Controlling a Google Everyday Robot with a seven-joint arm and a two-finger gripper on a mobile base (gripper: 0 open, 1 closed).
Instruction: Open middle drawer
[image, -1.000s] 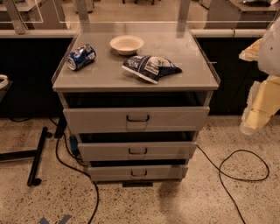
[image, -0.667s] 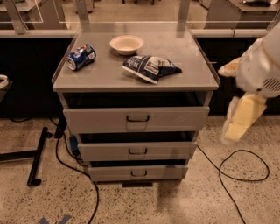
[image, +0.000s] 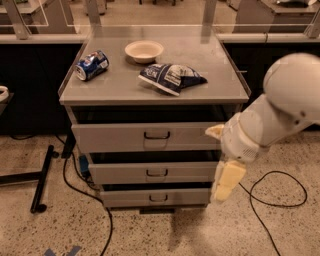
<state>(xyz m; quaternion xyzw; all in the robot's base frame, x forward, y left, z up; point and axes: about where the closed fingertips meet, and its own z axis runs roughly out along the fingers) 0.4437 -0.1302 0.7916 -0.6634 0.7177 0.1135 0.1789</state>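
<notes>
Three drawer fronts stack in the grey cabinet (image: 150, 90) in the camera view, and the middle drawer (image: 120, 173) is the one between the tall top drawer (image: 110, 137) and the narrow bottom drawer (image: 130, 198). Its small dark loop handle (image: 156, 173) sits at the centre of the panel, lying crosswise, parallel to the front's long edge. A dark gap shows above the panel, though I cannot tell whether the drawer is already drawn out a little.

The gripper (image: 227, 179) hangs at the cabinet's right front corner, pointing down toward the floor, on the end of the white arm (image: 280, 110) that comes in from the right. It stands at about the height of the middle and bottom fronts, in front of the right end of the middle panel as seen from here (touching or clear of it, I cannot say). It is open, and it holds nothing that I can see.

So the handle lies to the left of the gripper, across roughly half the panel's width and at much the same height. By my judgement the coming move is a sideways reach to the left with the gripper turned toward the front, then a pull straight out, away from the cabinet.
</notes>
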